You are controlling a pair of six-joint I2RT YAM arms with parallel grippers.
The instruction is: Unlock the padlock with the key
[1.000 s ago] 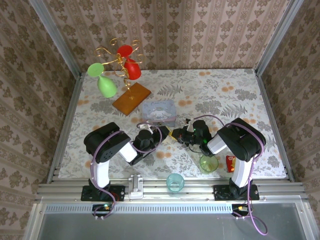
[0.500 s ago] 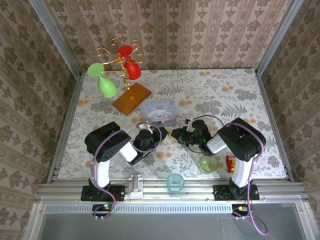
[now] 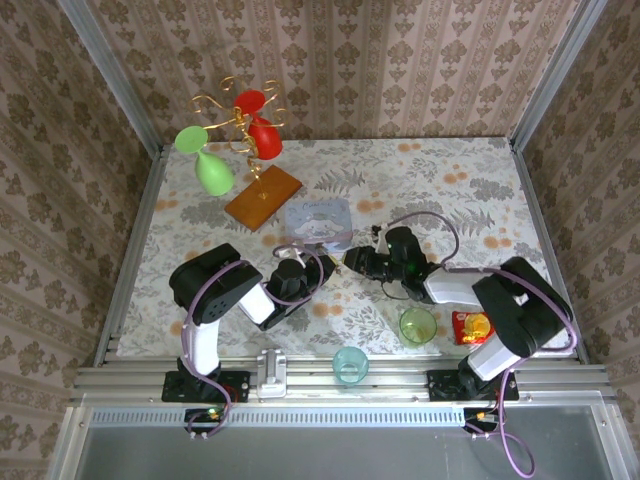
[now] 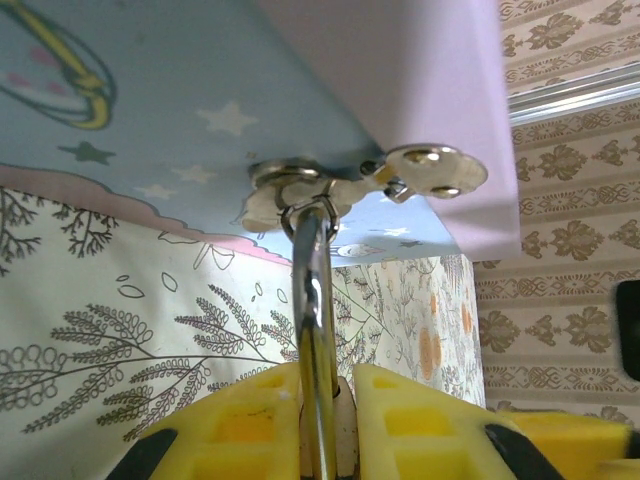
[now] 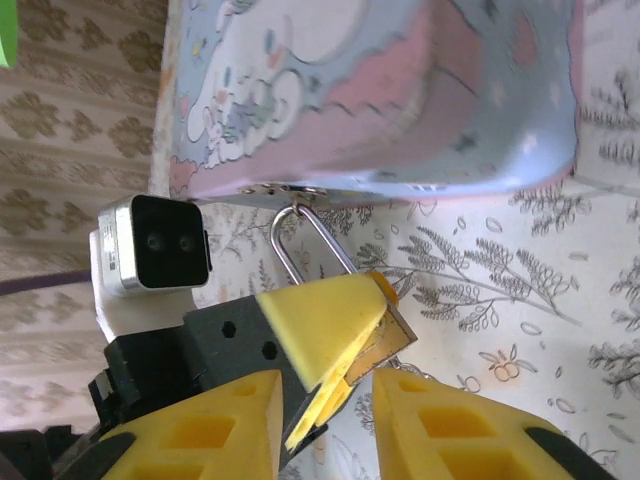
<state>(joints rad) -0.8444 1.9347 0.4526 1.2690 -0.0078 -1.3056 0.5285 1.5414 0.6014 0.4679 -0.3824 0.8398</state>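
The left tool (image 4: 325, 390) is clamped on the padlock (image 4: 313, 300) (brass body pinched between its yellow pads). The padlock's silver shackle runs up through the hasp (image 4: 300, 190) of the pale blue tin (image 3: 318, 222), near the middle of the counter (image 3: 450, 180). The right tool (image 5: 325, 405) sits just beside the padlock, its fingers standing apart.

Bright, even light; blurry close-ups.
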